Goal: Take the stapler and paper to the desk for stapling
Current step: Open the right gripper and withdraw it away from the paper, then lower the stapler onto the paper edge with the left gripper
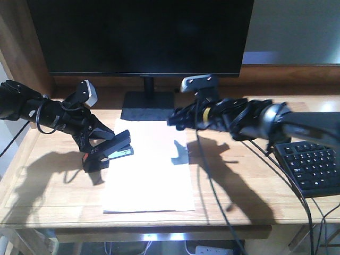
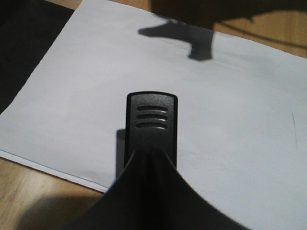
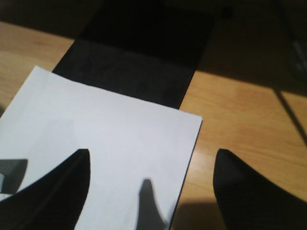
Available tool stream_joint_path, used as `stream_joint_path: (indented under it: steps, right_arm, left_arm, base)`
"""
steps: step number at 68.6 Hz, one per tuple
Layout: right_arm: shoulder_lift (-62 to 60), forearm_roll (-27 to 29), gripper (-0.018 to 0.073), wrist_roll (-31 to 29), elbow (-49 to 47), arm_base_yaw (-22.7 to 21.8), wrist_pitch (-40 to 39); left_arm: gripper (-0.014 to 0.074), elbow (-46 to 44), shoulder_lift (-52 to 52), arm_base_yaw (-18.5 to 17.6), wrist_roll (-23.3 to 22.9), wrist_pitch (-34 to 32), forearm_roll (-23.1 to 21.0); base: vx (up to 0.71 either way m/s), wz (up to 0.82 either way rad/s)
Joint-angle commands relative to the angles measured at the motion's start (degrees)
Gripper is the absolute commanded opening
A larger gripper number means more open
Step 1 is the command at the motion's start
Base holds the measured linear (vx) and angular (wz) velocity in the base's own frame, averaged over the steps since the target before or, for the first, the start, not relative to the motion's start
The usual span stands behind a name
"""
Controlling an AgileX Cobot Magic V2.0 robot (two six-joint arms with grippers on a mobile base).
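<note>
The white paper (image 1: pixel 149 167) lies flat on the light-wood desk (image 1: pixel 53 180), just in front of the monitor base. My left gripper (image 1: pixel 101 151) is shut on the black stapler (image 1: pixel 114 149), which has an orange-red patch and juts over the paper's left edge. In the left wrist view the stapler's ribbed tip (image 2: pixel 151 124) sticks out past my closed fingers above the paper (image 2: pixel 230 120). My right gripper (image 1: pixel 174 119) is open and empty, above the paper's far right corner (image 3: pixel 115 143); one finger (image 3: pixel 48 191) is over the sheet, the other over bare wood.
A black monitor (image 1: pixel 143 34) on a stand with a flat base (image 1: pixel 147 106) stands at the back. A black keyboard (image 1: pixel 313 167) lies at the right. Cables hang from the right arm over the desk front.
</note>
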Motion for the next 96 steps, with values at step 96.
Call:
stream_joint_path:
  steps: [96]
  right_arm:
    - [-92.5, -4.5, 0.0497, -8.0, 57.8, -8.4, 1.1]
  left_arm:
    - [-0.0006, -1.4, -3.6, -0.3, -0.4, 1.6, -3.0]
  base:
    - [0.00, 0.00]
